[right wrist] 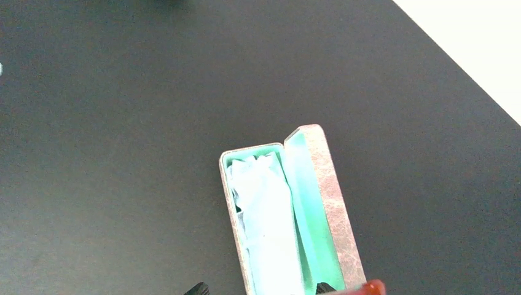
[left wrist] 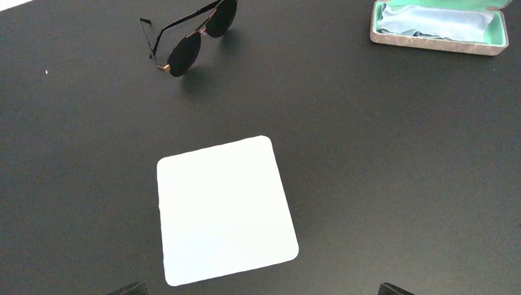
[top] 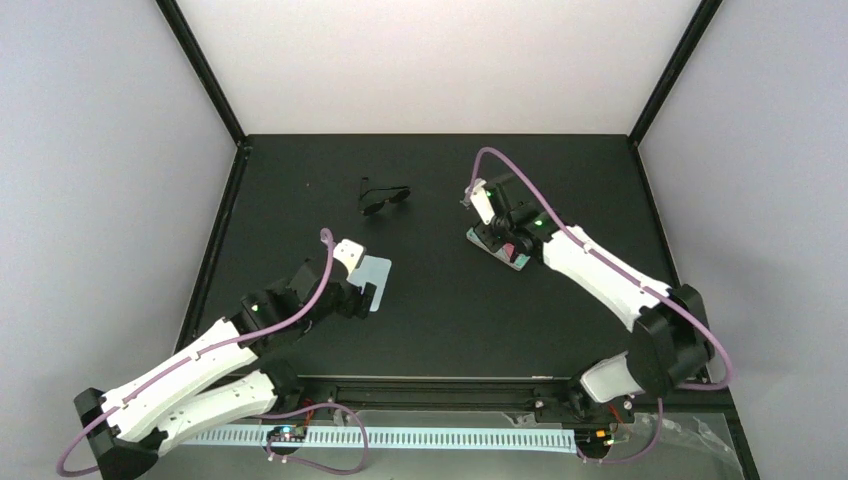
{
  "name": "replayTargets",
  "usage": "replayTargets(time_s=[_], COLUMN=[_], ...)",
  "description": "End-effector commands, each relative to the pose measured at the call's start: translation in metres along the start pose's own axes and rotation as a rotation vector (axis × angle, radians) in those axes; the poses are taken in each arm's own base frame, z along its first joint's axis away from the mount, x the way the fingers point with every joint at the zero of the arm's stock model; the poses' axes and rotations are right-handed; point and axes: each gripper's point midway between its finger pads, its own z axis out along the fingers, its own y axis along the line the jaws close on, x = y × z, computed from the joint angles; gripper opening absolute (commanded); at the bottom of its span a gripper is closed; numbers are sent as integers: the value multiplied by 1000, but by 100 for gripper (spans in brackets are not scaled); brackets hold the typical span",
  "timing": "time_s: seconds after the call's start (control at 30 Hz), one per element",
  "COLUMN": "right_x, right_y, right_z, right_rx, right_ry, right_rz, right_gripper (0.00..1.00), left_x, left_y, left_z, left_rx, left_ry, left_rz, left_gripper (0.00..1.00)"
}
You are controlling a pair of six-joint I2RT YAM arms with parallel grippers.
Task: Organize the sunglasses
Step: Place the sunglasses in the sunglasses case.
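Of the sunglasses only a red arm tip (right wrist: 368, 287) shows at the bottom edge of the right wrist view, and a small red-pink patch (top: 522, 246) under the right wrist from above. My right gripper (right wrist: 259, 290) is shut on them, hovering over the near end of the open glasses case (right wrist: 329, 196), which has a mint lining and a pale blue cloth (right wrist: 270, 227) inside. My left gripper (left wrist: 261, 290) is open, low over a white square cloth (left wrist: 224, 209) lying flat on the black table, and holds nothing.
A black dark-lensed pair (top: 383, 197) stands unfolded at the back middle, also in the left wrist view (left wrist: 193, 40). The case (top: 497, 246) lies right of centre. Black frame posts rise at the table's back corners.
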Motion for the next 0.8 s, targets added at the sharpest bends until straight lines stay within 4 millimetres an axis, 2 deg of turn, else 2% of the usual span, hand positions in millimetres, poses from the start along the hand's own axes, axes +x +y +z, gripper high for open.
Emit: replayTargets(time_s=[0.0, 0.43, 0.77], right_x=[-9, 21, 42], right_y=[-10, -12, -15], right_z=[19, 73, 94], right_rx=[47, 105, 143], right_ry=[23, 206, 291], right_rz=[-106, -195, -246], right_gripper=[36, 36, 37], left_x=[-12, -13, -14], left_y=[-1, 0, 3], left_z=[-4, -7, -11], left_rx=[17, 30, 23], left_ry=[-75, -118, -142], left_rz=[20, 21, 8], left_gripper=[99, 99, 99])
